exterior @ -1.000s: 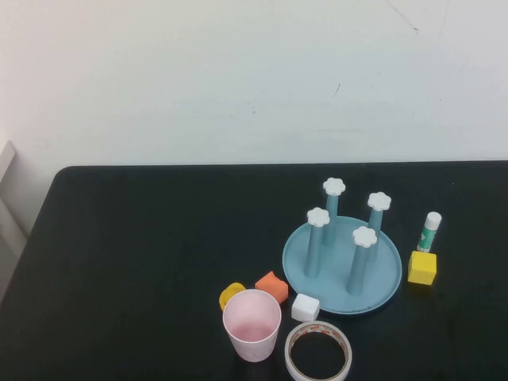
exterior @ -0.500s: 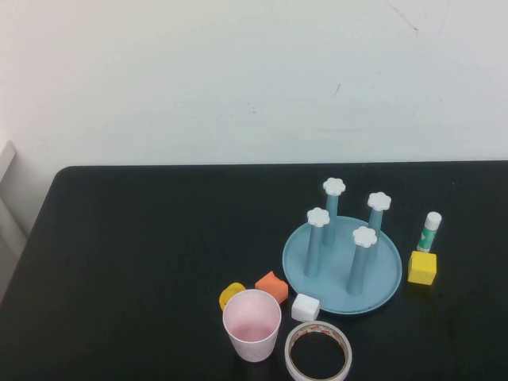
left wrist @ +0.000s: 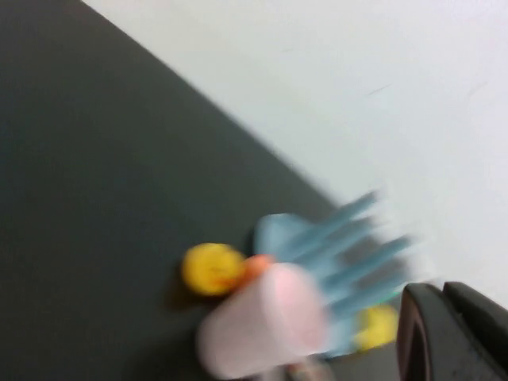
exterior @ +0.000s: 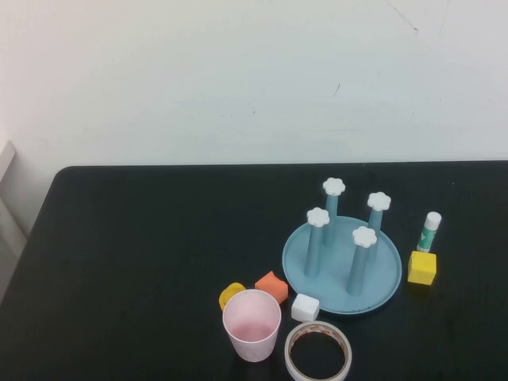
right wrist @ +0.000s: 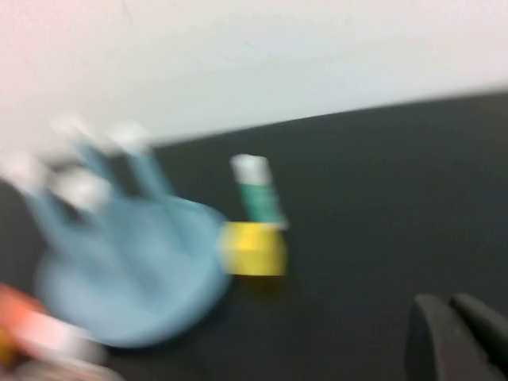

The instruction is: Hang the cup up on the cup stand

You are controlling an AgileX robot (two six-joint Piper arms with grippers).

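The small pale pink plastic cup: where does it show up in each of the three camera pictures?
High view: the pale pink plastic cup stands upright at the table's near edge, left of the white tape roll.
Left wrist view: cup low in the middle.
Right wrist view: not in it.
Shared landmark: the light blue round cup stand.

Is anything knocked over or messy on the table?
Nothing stands out. The cup stands upright, mouth up, beside the cup stand. Left gripper and right gripper show only in their wrist views, shut.

Black table [exterior: 143, 262] — cup [exterior: 252, 325], cup stand [exterior: 341, 270], tape roll [exterior: 318, 352], blocks.
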